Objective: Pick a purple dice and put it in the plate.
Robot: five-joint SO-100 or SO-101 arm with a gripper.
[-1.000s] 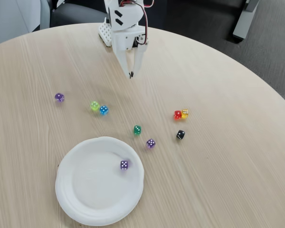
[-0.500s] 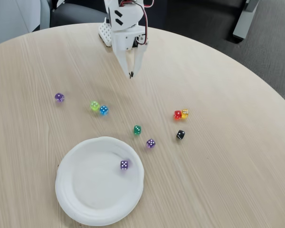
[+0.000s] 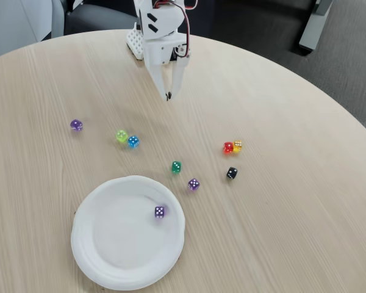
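A light-purple dice (image 3: 160, 212) with white pips lies inside the white paper plate (image 3: 104, 256), near its right rim. A second, matching purple dice (image 3: 194, 184) rests on the table just right of the plate. My white gripper (image 3: 168, 96) hangs at the far side of the table, pointing down, its fingers together with nothing between them. It is well away from both dice and the plate.
A darker, rounder purple die (image 3: 76, 125) sits at the left. Yellow-green (image 3: 121, 135), blue (image 3: 133, 141), green (image 3: 176, 166), red (image 3: 228, 147), orange (image 3: 237, 144) and black (image 3: 232, 173) dice are scattered mid-table. The round table's edge curves along the right.
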